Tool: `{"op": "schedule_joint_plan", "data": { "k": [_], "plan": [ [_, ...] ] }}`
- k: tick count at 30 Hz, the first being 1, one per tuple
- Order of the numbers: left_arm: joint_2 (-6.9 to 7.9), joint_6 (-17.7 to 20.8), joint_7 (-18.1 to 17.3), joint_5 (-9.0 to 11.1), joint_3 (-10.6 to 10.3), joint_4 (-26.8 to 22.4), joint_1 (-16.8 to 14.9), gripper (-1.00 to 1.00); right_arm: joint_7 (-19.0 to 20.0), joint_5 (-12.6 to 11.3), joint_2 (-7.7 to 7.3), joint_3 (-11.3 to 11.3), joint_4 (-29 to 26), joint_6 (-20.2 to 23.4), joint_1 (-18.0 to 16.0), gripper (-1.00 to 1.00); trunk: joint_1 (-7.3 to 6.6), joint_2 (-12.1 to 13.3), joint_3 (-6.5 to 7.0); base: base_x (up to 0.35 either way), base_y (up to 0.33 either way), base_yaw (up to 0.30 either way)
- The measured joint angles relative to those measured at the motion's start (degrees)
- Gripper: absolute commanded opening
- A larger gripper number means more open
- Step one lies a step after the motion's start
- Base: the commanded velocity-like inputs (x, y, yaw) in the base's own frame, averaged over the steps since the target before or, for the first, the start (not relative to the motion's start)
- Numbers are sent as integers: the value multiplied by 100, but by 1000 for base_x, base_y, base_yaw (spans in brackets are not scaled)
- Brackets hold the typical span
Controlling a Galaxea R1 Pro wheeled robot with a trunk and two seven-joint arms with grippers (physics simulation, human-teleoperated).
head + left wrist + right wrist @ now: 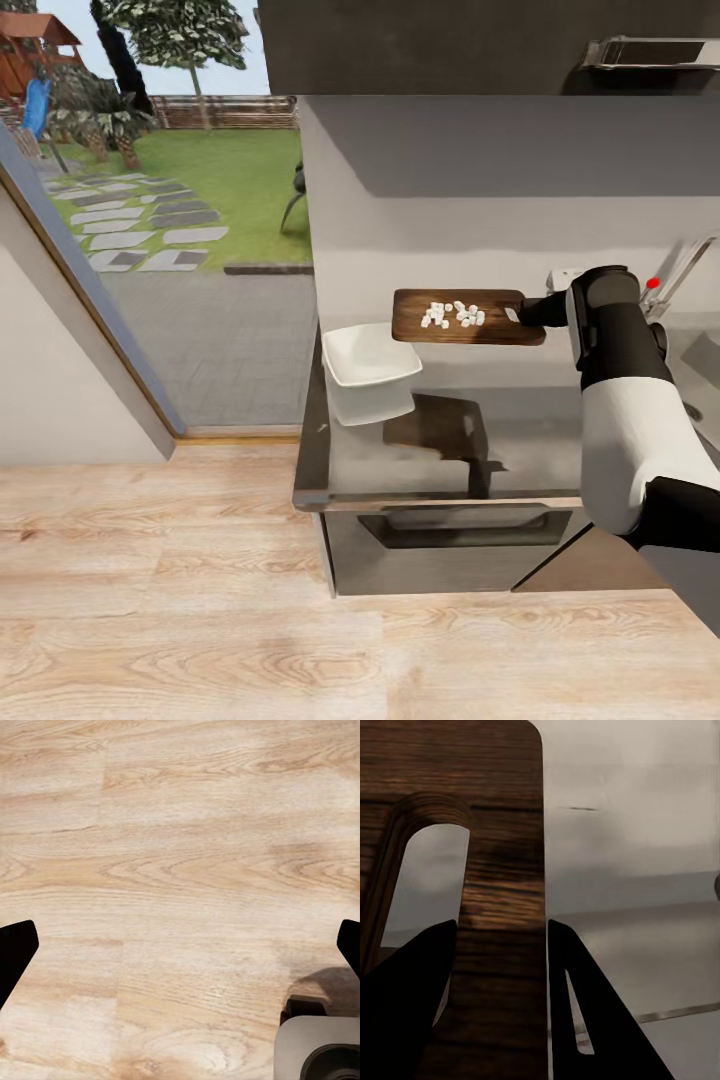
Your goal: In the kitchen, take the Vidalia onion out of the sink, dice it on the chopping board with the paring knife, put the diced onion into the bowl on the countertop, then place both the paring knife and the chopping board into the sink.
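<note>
Wooden chopping board (468, 316), clamped in right end effector (524, 313), above countertop (440, 440).

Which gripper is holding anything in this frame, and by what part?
The right gripper holds the chopping board by its handle-hole end, diced onion on top. The left gripper is open, empty.

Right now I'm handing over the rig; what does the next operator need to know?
Right gripper: shut on the board at its handle end, holding it lifted above the countertop.
Left gripper: open, empty, over the floor.
Diced onion lies on the board; the bowl sits just beside and below the board's free end.
Done: onion diced.
Left: tip the dice into the bowl, then board and knife into the sink.
</note>
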Motion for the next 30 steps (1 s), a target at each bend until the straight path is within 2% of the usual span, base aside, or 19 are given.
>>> {"op": "schedule_joint_plan", "data": {
  "k": [6, 7, 8, 9, 10, 11, 13, 14, 17, 28, 30],
  "plan": [
    [-1, 4, 0, 0, 0, 0, 0, 100, 0, -2, 16, 65, 2, 14, 0, -100, 0, 0, 0, 0, 0, 0],
    [-2, 3, 0, 0, 0, 0, 0, 100, -6, 153, 76, 435, 9, 2, 2, -100, 0, 1, -1, 0, 0, 0],
    [0, 4, 0, 1, 0, 1, -1, 100, -3, -126, 92, 525, 1, 32, 0, -100, 0, 0, 0, 0, 0, 0],
    [-1, 4, 0, 0, -1, 1, -1, 100, -9, -142, 99, 571, 1, 35, 0, -100, 0, 0, 0, 0, 0, 0],
    [-1, 4, 0, 0, 0, 0, 0, 100, -17, 37, 121, 611, 1, 20, 0, -100, 0, 0, 0, 0, 0, 0],
    [-1, 4, 1, 0, 0, 0, 0, 100, -15, 92, 167, 638, 1, 17, 1, -100, 0, 0, 0, 0, 0, 0],
    [-2, 4, 0, 0, 0, 1, -1, 100, -22, -75, 245, 667, 1, 36, 0, -100, 0, 0, 0, 0, 0, 0],
    [-2, 4, 0, 0, 0, 0, 0, 100, -30, 7, 289, 679, 1, 29, 0, -100, 0, 0, 0, 0, 0, 0],
    [-2, 4, 0, 2, 0, 0, 0, 100, -33, 29, 368, 696, 1, 27, 0, -100, 0, 0, 0, 0, 0, 0],
    [-1, 4, 0, 0, 0, 0, 0, 100, -47, 59, 387, 702, -9, 35, -50, -100, 0, 0, 0, 0, 0, 0],
    [0, 4, 0, 0, 0, 0, 0, 100, -51, 69, 387, 701, -11, 39, -142, -100, 0, 0, 1, 0, 0, 0]
  ]
}}
